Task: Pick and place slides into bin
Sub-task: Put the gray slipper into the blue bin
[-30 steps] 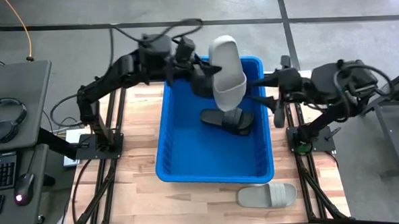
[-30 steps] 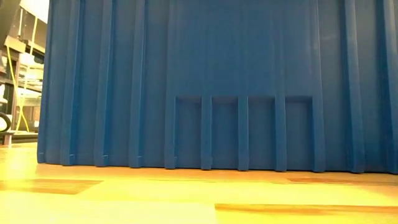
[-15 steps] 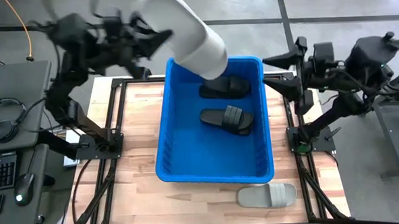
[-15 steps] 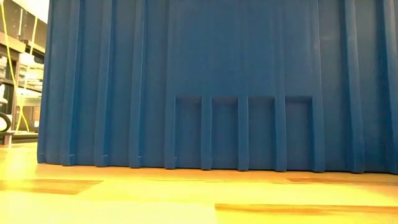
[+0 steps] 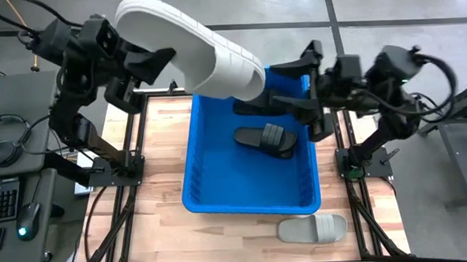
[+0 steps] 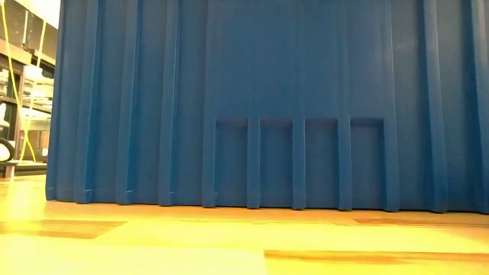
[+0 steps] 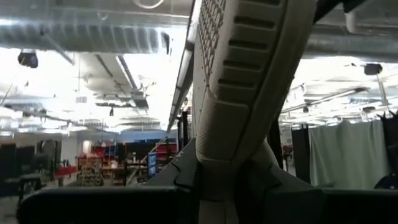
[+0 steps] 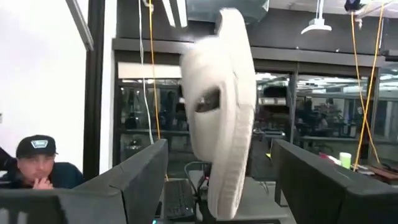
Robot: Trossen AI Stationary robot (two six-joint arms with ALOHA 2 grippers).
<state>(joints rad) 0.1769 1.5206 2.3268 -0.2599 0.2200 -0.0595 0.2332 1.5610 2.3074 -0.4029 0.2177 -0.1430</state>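
Left gripper (image 5: 147, 60) raised outside bin (image 5: 199, 160) rim, pinching white slide (image 5: 194, 46) — right gripper (image 5: 291, 85) spread wide over bin edge.

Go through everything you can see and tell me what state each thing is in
white slide: held high, footbed toward the high camera
left gripper: shut on white slide
right gripper: open, empty, over the bin
bin: holds two black slides
grey slide: on table, outside bin
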